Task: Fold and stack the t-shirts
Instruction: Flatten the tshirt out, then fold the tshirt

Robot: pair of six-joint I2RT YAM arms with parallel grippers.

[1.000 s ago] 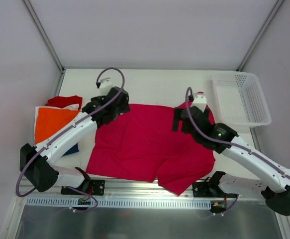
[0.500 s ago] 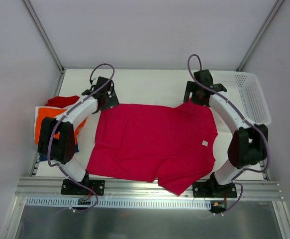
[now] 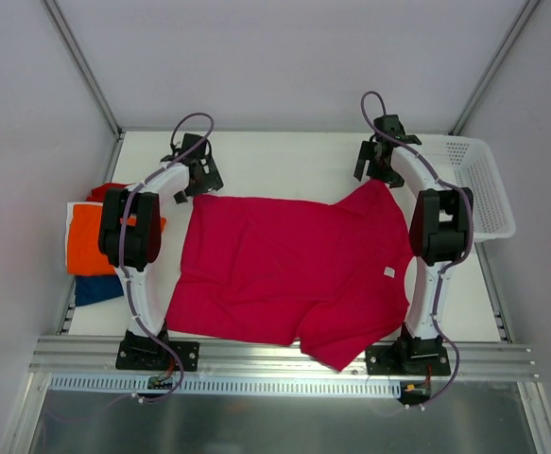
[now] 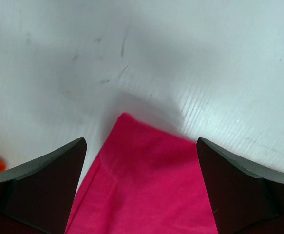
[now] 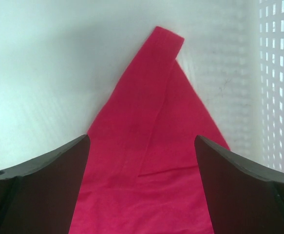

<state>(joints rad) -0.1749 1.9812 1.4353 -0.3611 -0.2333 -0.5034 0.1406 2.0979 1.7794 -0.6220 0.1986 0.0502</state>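
I am hovering left tool and right tool, wide open, over pink shirt corners by the table far edge.

Desk, contents:
- Spread t-shirt: centre, reaching the near edge.
- Stack of t-shirts: left of it, at the desk's left edge.
- Basket: far right corner.
- My left gripper: over the spread t-shirt's far left corner.
- My right gripper: over its far right tip.
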